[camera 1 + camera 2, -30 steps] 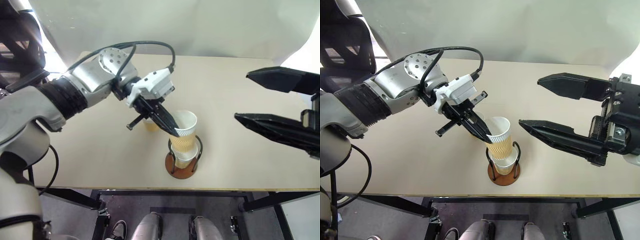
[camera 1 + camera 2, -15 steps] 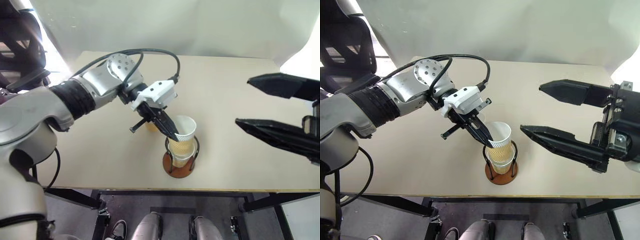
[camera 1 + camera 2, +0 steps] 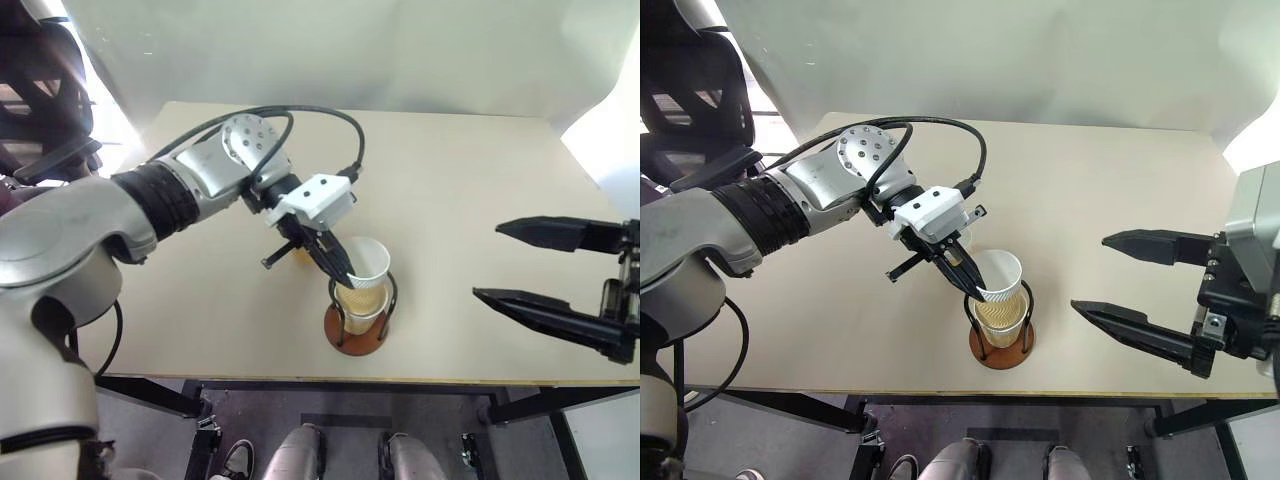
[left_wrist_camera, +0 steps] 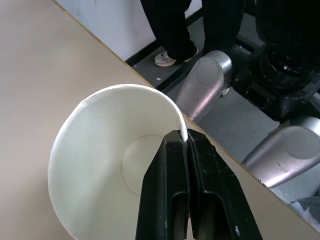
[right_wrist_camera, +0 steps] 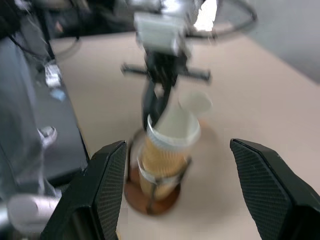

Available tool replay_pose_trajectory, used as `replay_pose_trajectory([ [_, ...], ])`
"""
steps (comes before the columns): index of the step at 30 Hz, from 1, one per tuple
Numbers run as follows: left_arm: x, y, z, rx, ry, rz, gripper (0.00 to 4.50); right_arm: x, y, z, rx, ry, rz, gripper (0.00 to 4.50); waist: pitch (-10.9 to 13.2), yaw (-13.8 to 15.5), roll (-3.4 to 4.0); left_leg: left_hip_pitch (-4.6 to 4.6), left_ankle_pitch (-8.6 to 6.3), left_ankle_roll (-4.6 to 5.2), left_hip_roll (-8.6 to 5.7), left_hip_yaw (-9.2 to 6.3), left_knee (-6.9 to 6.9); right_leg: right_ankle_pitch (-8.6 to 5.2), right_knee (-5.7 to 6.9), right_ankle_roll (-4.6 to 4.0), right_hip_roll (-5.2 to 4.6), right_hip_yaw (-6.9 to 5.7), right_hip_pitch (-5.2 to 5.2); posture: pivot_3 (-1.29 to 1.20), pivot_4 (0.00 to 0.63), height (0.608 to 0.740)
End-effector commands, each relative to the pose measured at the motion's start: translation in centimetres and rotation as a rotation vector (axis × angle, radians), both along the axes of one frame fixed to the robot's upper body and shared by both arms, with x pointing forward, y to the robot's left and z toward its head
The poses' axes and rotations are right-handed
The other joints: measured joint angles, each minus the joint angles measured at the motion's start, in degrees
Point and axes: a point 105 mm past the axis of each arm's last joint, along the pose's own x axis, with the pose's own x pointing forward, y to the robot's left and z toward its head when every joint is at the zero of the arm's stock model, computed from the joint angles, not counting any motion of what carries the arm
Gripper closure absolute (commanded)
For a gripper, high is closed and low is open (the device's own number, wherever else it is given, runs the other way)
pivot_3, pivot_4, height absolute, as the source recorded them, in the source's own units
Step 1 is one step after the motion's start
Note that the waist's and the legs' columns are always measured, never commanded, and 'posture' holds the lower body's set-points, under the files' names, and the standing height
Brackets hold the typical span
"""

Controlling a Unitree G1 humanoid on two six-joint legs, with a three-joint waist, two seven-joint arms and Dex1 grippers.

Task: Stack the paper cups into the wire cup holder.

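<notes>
One paper cup [image 3: 998, 276], rim pinched in left end effector [image 3: 978, 290], atop holder stack.

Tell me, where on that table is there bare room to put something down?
Most of the table is bare: the far half, and the stretch between the holder and the right end effector. It is crowded near the front edge, where the left end effector grips a cup in the holder and another cup stands just behind.

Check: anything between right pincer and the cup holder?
Nothing. Head views show bare table between the open right pincer and holder.
</notes>
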Motion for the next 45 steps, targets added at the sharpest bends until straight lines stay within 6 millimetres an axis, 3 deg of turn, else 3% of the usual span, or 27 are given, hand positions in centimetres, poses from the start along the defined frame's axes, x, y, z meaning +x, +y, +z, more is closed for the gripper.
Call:
replay_pose_trajectory([
  [1,-0.1,-0.1,1.0,0.011,-0.046,-0.039,4.48,-0.3,-0.6,0.2,-0.045,-0.036,-0.022,1.12,0.00,-0.02,0.02,0.00,-0.01,-0.01,0.00,0.00,0.00,-0.01,0.01,-0.02,0.02,0.00,-0.01,0.00,0.150,0.740],
  [18,0.1,-0.5,0.3,0.019,-0.063,-0.066,4.48,-0.3,-0.8,-0.1,-0.063,-0.041,-0.025,1.12,0.01,0.09,0.03,0.03,-0.10,0.12,0.00,-0.01,0.06,0.03,0.11,-0.09,0.06,0.01,-0.01,0.00,0.150,0.740],
  [25,0.4,-0.8,0.9,-0.018,-0.085,-0.061,2.21,-0.1,-0.9,-0.2,-0.066,-0.045,-0.035,1.12,0.01,0.11,0.02,0.03,-0.10,0.16,-0.02,0.03,0.07,0.05,0.11,-0.10,0.07,-0.02,0.00,0.00,0.150,0.740],
  [30,1.8,-1.1,3.6,-0.144,-0.102,0.035,2.21,0.1,-1.2,-0.1,-0.071,-0.049,-0.041,1.12,0.01,0.10,0.02,0.01,-0.10,0.19,0.00,0.01,0.10,0.06,0.11,-0.08,0.04,0.01,0.00,0.00,0.150,0.740],
  [32,3.2,-0.1,5.1,-0.193,-0.124,0.139,2.21,0.0,-1.1,0.1,-0.066,-0.052,-0.025,1.12,0.01,0.14,0.02,0.01,-0.15,0.28,0.01,0.02,0.11,0.06,0.12,-0.09,0.05,-0.01,-0.01,0.00,0.150,0.740],
  [34,4.8,1.6,5.3,-0.177,-0.165,0.252,2.21,-0.1,-1.2,0.1,-0.068,-0.047,-0.019,1.12,-0.02,0.08,0.06,0.05,-0.14,0.33,0.01,0.07,0.07,0.07,0.13,-0.10,0.08,0.04,-0.02,0.00,0.150,0.740],
  [40,7.7,7.4,2.8,-0.032,-0.222,0.506,2.21,0.2,-1.5,0.0,-0.071,-0.037,-0.002,1.12,-0.07,-0.21,0.17,0.07,0.06,0.21,0.04,0.13,0.03,0.04,0.11,-0.13,0.17,0.08,-0.06,0.00,0.150,0.740],
  [45,8.3,9.1,1.3,0.002,-0.194,0.592,2.21,0.6,-1.5,-0.1,-0.078,-0.034,0.015,1.12,-0.08,0.12,0.02,-0.10,0.20,0.03,0.02,-0.02,0.10,0.02,0.08,-0.11,0.18,0.05,-0.12,0.00,0.150,0.740],
])
